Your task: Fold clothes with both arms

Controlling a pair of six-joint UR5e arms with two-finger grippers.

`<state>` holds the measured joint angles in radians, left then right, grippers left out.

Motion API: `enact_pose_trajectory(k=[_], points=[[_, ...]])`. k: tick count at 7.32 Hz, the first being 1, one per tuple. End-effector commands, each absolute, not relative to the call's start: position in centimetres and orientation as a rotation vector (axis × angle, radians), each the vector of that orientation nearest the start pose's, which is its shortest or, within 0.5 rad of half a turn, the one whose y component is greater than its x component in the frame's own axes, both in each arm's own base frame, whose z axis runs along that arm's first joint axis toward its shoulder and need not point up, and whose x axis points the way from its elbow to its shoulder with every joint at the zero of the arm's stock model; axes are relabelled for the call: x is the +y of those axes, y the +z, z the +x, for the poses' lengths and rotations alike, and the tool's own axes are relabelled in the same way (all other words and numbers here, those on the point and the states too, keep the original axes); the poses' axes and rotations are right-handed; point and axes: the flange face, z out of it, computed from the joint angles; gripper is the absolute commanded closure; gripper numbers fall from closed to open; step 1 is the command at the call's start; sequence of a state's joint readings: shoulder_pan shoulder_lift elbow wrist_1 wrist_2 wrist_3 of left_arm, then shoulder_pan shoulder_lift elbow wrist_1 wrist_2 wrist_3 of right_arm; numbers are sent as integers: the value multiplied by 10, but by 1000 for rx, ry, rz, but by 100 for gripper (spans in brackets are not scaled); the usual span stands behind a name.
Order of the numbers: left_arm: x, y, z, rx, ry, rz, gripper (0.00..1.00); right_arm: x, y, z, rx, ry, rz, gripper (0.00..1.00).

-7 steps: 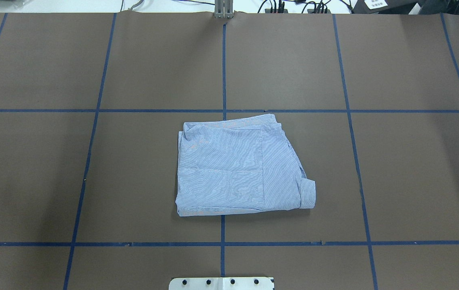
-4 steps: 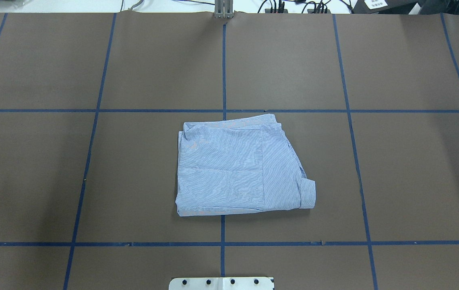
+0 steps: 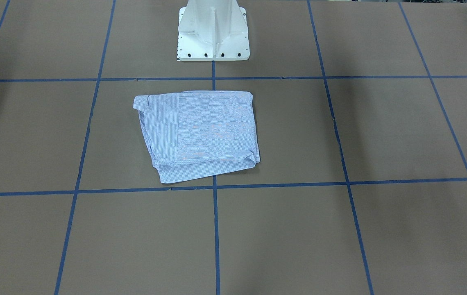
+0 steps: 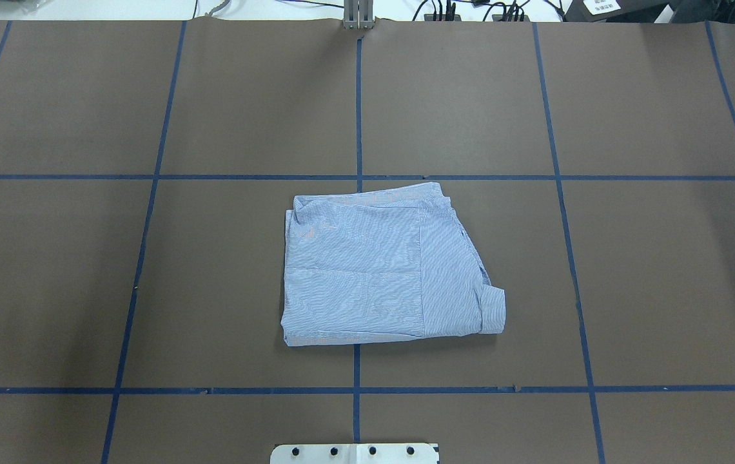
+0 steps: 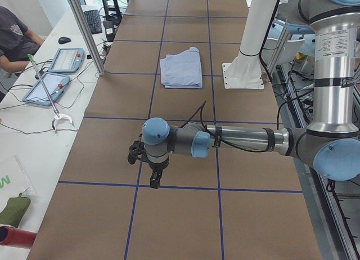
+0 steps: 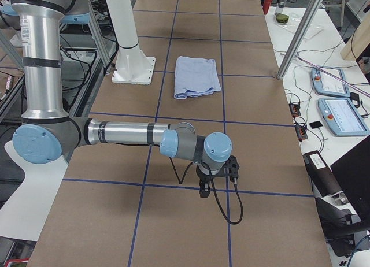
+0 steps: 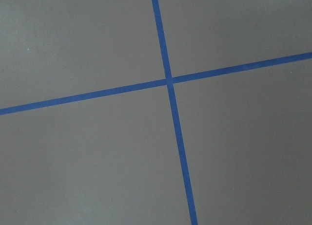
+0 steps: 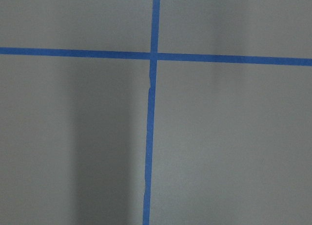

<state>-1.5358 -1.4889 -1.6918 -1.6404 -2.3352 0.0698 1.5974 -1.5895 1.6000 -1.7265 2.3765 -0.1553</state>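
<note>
Shirt (image 4: 380, 270): 1 only, lt-blue/white stripes, folded to a rough rectangle. It lies flat on the brown table cover (image 4: 664, 270), just in front of the 1 white pedestal (image 3: 213, 28), and covers part of 1 blue tape line. 1 cuff (image 4: 495, 309) sticks out at a corner of the bundle. Relative to the hands, it is well apart from both, roughly midway btwn them along the table.

2 arms and 2 grippers, seen only in the side cams. The left arm (image 5: 242, 140) stretches level over the cover. Its left gripper (image 5: 154, 181) points down close to 1 tape line, w/ the shirt far beyond it toward the table's middle. The right arm (image 6: 124, 133) lies likewise at the opposite end. Its right gripper (image 6: 204, 189) points down near a tape line, shirt again far past it. Whether either gripper's fingers are apart or together, can't tell from these views.

2 wrist cams: ea. shows brown cover w/ 1 crossing of tape lines.

Side bench, beyond the left gripper: 2 screen pendants (image 5: 66, 60) and 1 person (image 5: 14, 35) at the corner.
</note>
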Motion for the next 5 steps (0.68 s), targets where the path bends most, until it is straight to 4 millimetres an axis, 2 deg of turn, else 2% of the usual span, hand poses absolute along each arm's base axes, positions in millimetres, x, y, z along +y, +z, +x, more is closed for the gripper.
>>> enact_pose_trajectory(k=[1, 2, 4, 5], points=[[-465, 632, -48, 765, 138, 113, 1, -456, 676, 75, -811, -49, -79, 0], [-466, 631, -48, 765, 138, 115, 1, -443, 682, 75, -810, -45, -88, 0], [-466, 629, -48, 765, 140, 121, 1, -419, 677, 76, -803, -44, -84, 0], [-465, 628, -48, 765, 137, 121, 1, -404, 668, 75, -798, -18, -84, 0]])
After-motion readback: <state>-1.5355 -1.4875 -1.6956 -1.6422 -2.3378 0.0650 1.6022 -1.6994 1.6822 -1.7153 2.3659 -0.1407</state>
